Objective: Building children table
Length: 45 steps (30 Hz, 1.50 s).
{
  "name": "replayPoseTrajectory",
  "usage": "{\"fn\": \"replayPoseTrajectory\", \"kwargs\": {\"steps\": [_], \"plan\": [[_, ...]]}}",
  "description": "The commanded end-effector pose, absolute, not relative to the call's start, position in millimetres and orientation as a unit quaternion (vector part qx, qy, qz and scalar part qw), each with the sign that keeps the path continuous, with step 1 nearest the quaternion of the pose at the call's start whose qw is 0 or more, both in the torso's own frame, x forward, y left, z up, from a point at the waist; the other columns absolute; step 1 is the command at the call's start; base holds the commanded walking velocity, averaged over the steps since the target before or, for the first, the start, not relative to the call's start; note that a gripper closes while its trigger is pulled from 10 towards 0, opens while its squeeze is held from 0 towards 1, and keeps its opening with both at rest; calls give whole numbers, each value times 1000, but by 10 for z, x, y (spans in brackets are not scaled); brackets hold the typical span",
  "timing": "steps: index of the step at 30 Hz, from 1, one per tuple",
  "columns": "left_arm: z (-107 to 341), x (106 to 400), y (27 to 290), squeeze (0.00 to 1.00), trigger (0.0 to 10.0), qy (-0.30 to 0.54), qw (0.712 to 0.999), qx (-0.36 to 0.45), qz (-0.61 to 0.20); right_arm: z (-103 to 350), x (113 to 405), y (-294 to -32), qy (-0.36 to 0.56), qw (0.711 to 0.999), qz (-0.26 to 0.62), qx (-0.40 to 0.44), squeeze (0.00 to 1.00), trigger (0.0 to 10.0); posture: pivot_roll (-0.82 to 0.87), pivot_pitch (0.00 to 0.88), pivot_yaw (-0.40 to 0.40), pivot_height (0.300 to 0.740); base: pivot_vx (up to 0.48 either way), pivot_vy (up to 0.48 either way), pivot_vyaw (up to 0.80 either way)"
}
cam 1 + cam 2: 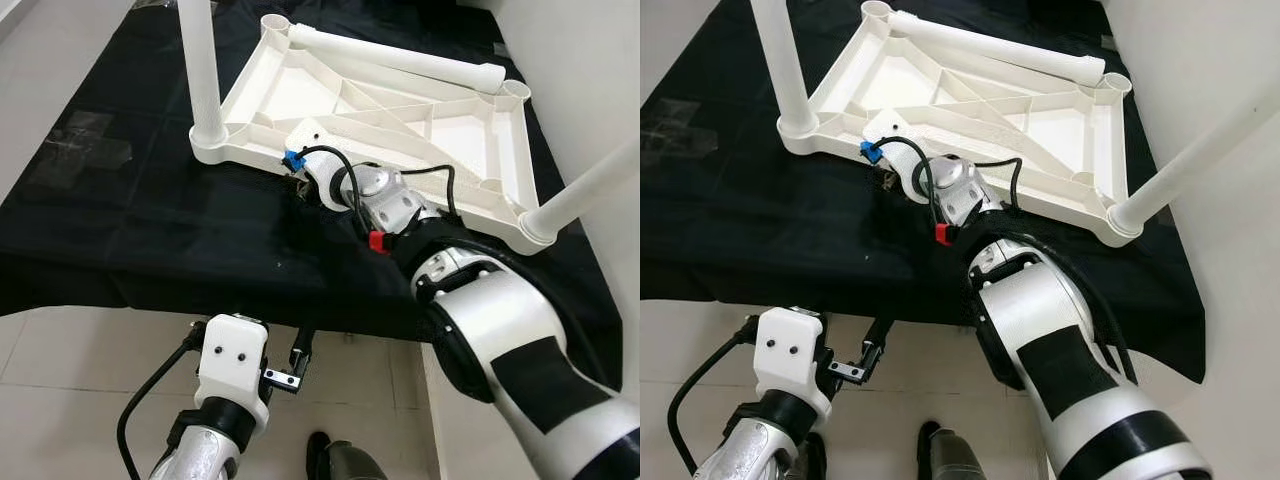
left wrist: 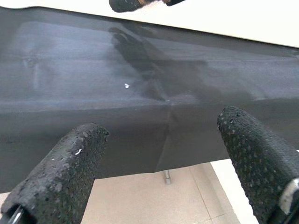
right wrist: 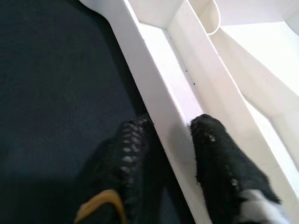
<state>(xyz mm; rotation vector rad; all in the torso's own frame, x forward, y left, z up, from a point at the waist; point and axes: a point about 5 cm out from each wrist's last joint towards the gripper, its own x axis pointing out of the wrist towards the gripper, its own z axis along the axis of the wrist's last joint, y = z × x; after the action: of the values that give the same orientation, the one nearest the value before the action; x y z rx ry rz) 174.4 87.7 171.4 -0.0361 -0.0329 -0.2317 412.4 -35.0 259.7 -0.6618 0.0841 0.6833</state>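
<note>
You have the white tabletop (image 1: 400, 110) lying upside down on the black cloth (image 1: 150, 220) that covers the desk, ribs facing up. One white leg (image 1: 200, 70) stands upright in its near-left corner socket, a second leg (image 1: 590, 185) sticks out from the near-right corner, and a loose leg (image 1: 400, 58) lies across the far edge. Your right gripper (image 3: 170, 128) is at the near rim of the tabletop — its fingers (image 3: 210, 144) straddle that wall, one outside and one inside, closed on it. Your left gripper (image 2: 163, 154) hangs low before the desk's front edge over the tiled floor (image 1: 80, 400), fingers (image 2: 70, 158) spread apart and holding nothing.
</note>
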Motion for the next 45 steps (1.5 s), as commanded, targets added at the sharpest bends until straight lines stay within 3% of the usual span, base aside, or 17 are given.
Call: {"fn": "replayPoseTrajectory", "kwargs": {"steps": [1, 5, 6, 7, 12, 13, 19, 20, 34, 38, 39, 42, 43, 45], "plan": [[1757, 1653, 654, 0, 10000, -11, 987, -56, -151, 2372, 4059, -269, 83, 863, 373, -330, 0, 0, 60, 306, -190, 740, 0, 0, 0], [1756, 1666, 655, 0, 10000, -12, 987, -56, -147, 2396, 4043, -239, 81, 851, 393, -338, 0, 0, 52, 305, -192, 740, 0, 0, 0], [1753, 1672, 655, 0, 10000, -12, 988, -56, -146, 2399, 4036, -229, 82, 846, 401, -341, 0, 8863, 50, 306, -192, 740, 0, 0, 0], [1752, 1676, 653, 0, 10000, -12, 988, -56, -145, 2412, 4029, -212, 80, 843, 409, -340, 0, 10000, 50, 305, -192, 740, 0, 0, 0], [1747, 1679, 657, 0, 10000, -12, 988, -55, -143, 2433, 4016, -174, 79, 839, 419, -339, 0, 10000, 50, 305, -194, 740, 0, 0, 0], [1743, 1680, 660, 0, 10000, -12, 988, -55, -141, 2442, 4013, -159, 80, 841, 420, -333, 1000, 10000, 47, 305, -194, 740, 0, 0, 0], [1736, 1677, 670, 0, 10000, -11, 989, -53, -136, 2463, 4009, -121, 73, 846, 416, -327, 1000, 10000, 50, 307, -197, 740, 0, 0, 0], [1737, 1678, 674, 0, 10000, -11, 989, -53, -135, 2456, 4004, -111, 73, 843, 418, -330, 0, 10000, 50, 307, -197, 740, 0, 0, 0], [1769, 1700, 672, 0, 10000, -19, 990, -52, -131, 2192, 3920, -11, 117, 803, 436, -390, 0, 10000, 36, 309, -200, 740, 0, 0, 0], [1771, 1700, 667, 0, 10000, -20, 990, -52, -130, 2212, 3947, -15, 108, 826, 404, -379, 0, 10000, 36, 311, -202, 740, 0, 0, 0], [1774, 1696, 659, 0, 10000, -20, 990, -53, -129, 2254, 3984, -50, 105, 850, 370, -359, 0, 10000, 36, 313, -204, 740, 0, 0, 0], [1775, 1693, 656, 0, 10000, -20, 990, -53, -129, 2259, 3991, -63, 106, 854, 365, -355, 0, 10000, 36, 313, -204, 740, 0, 0, 0], [1771, 1692, 660, 0, 10000, -19, 990, -52, -128, 2241, 3988, -76, 111, 850, 371, -357, 0, 10000, 38, 311, -206, 740, 0, 0, 0], [1764, 1689, 668, 0, 10000, -18, 990, -52, -126, 2161, 3944, -89, 136, 816, 421, -372, 0, 10000, 38, 312, -208, 740, 0, 0, 0]]}}
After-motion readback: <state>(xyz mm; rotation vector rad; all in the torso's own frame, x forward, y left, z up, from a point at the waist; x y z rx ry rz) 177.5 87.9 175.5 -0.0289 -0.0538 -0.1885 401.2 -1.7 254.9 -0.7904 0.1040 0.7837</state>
